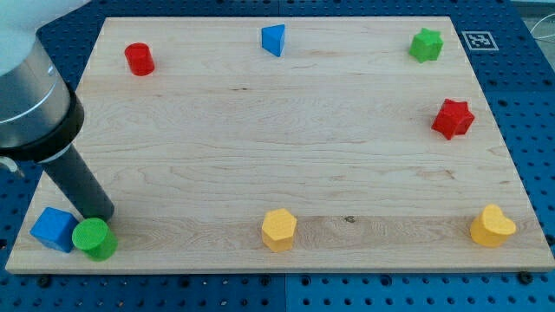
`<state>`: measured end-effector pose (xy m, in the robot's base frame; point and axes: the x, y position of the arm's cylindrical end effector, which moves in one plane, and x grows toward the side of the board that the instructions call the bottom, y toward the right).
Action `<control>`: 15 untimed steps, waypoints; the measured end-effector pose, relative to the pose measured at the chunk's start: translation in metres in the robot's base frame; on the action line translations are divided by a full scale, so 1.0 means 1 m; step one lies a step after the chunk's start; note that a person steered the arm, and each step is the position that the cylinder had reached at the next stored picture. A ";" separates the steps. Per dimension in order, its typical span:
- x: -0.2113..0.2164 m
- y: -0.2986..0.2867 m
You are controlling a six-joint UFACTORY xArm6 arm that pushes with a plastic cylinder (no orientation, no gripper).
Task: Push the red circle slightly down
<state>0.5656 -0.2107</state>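
The red circle [139,59] is a short red cylinder near the top left corner of the wooden board [277,139]. My tip [100,216] is at the end of the dark rod at the view's bottom left, far below the red circle. It stands just above the green circle [94,238], touching or almost touching it, with the blue cube [54,229] just to its left.
A blue triangle [273,39] sits at top centre, a green star [426,44] at top right, a red star [453,119] at the right edge. A yellow hexagon [279,229] is at bottom centre and a yellow heart [492,226] at bottom right.
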 end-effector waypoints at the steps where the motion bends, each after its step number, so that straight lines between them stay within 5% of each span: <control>1: -0.019 0.007; 3: -0.040 0.030; 9: -0.200 -0.049; 12: -0.315 -0.060; 15: -0.311 -0.024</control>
<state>0.2548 -0.2347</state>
